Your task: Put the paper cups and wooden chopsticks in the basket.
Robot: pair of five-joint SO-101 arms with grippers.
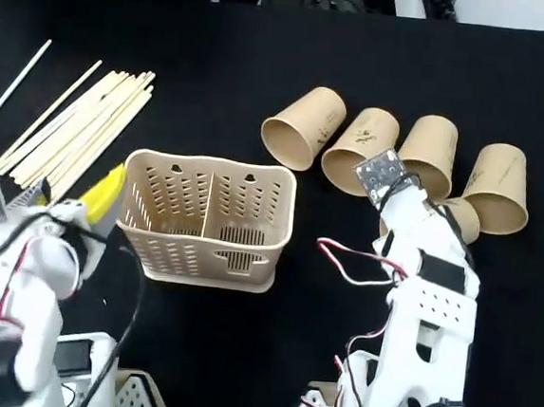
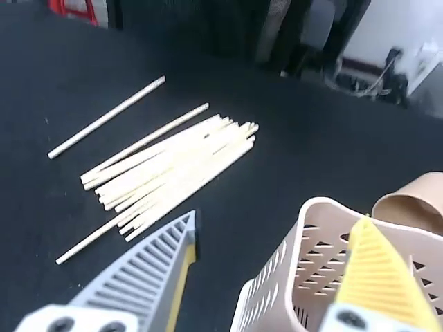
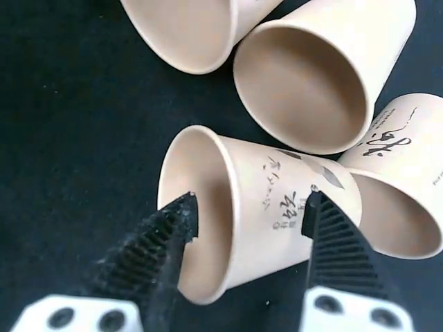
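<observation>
Several paper cups [image 1: 361,149] lie on their sides on the black table, at the far right. My right gripper [image 3: 252,197] is open over one of them [image 3: 266,214]; one black finger [image 3: 173,232] is at its mouth and the other rests against its outer wall. That cup [image 1: 463,218] peeks out beside the right arm [image 1: 428,274]. The wooden chopsticks [image 1: 78,129] lie in a loose pile at the far left. The beige perforated basket [image 1: 206,219] stands between the arms. My left gripper [image 2: 277,218] is open with nothing in it, its yellow finger [image 1: 104,194] beside the basket's left wall [image 2: 277,290].
A single white stick [image 1: 10,90] lies apart, left of the chopstick pile [image 2: 169,173]. Red and white cables [image 1: 353,263] loop off the right arm toward the basket. Dark clutter stands beyond the table's far edge.
</observation>
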